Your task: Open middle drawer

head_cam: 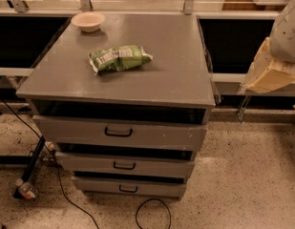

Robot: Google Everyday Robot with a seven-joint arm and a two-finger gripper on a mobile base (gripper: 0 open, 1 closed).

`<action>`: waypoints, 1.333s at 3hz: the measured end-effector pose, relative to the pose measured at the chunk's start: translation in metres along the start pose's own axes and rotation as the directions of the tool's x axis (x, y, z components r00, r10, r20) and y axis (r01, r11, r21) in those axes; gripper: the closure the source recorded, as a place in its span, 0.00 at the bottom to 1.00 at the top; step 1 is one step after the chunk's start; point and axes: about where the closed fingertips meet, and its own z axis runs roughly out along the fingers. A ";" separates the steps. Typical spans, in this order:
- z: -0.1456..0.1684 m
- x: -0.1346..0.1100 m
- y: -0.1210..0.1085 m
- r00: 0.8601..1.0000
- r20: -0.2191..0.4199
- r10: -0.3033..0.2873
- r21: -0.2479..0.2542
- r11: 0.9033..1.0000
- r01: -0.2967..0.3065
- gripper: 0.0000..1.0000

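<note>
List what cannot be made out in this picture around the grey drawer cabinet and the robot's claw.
1. Inside of the grey wooden middle drawer with a small black handle: camera view, dark, hidden under the taller grey top drawer.
2. Cream claw, right of the grey cabinet and apart from it: camera view, its arm is cut by the right edge.
3. Print on the green crinkled snack bag: too small to read.

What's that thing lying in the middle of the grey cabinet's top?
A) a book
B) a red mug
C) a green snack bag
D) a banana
C: a green snack bag lies on the cabinet top, nearer the front than the bowl. The gripper hangs off to the cabinet's right, apart from the middle drawer.
</note>
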 end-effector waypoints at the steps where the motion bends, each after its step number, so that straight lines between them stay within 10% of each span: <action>1: 0.004 0.005 0.006 1.000 0.009 0.008 0.002 1.000 -0.008 1.00; 4: 0.107 0.059 0.084 0.995 -0.074 0.059 -0.115 0.991 -0.067 1.00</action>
